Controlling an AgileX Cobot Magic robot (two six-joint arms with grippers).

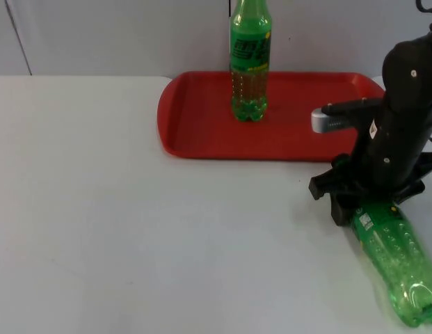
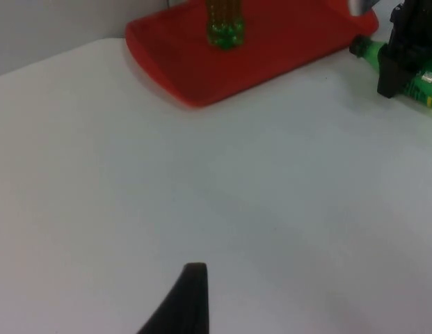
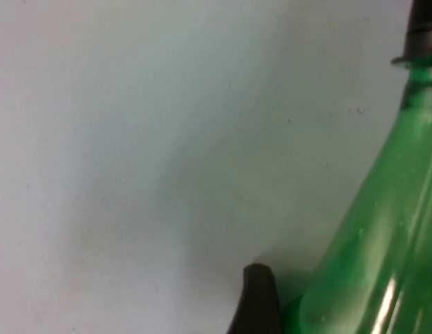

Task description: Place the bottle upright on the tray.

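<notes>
One green bottle (image 1: 249, 62) stands upright on the red tray (image 1: 195, 132) at the back of the table; its base (image 2: 225, 26) and the tray (image 2: 195, 76) also show in the left wrist view. A second green bottle (image 1: 400, 264) lies on its side on the table at the front right, neck toward the tray. My right gripper (image 1: 344, 198) is shut on its shoulder. In the right wrist view a fingertip (image 3: 259, 299) presses against the bottle's shoulder (image 3: 369, 236). My left gripper (image 2: 191, 303) waits over bare table, left of the tray.
The grey partition wall (image 1: 118, 35) rises right behind the tray. White table (image 1: 132, 229) stretches left and in front of the tray. The lying bottle's base reaches close to the table's front right edge.
</notes>
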